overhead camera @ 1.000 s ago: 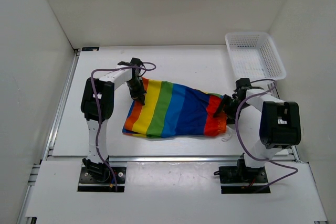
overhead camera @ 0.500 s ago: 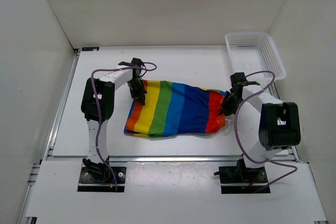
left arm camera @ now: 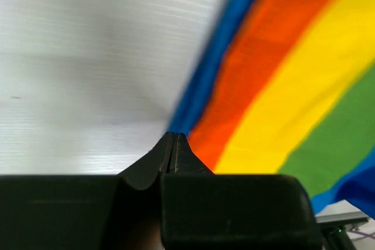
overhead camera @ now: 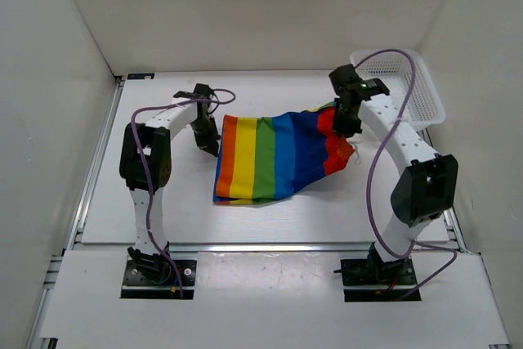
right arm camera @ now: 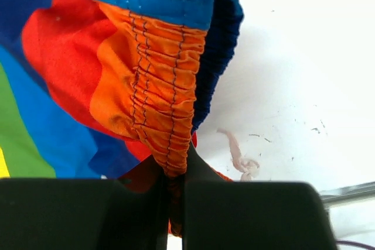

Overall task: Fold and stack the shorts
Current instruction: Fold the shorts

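Far forward, right arm [overhead camera: 394, 135] with shorts [overhead camera: 270, 157]

The shorts [overhead camera: 270, 157], thin fabric in broad stripes of orange, yellow, green, blue and red, lie spread across the middle of the counter [overhead camera: 163, 194], stripes running near to far. Their left part rests flat. The right end is raised and bunched, its gathered orange waistband [right arm camera: 167, 86] pinched in the right claw [right arm camera: 174, 174]. A pale strand beside it may be the drawstring [right arm camera: 239, 155].
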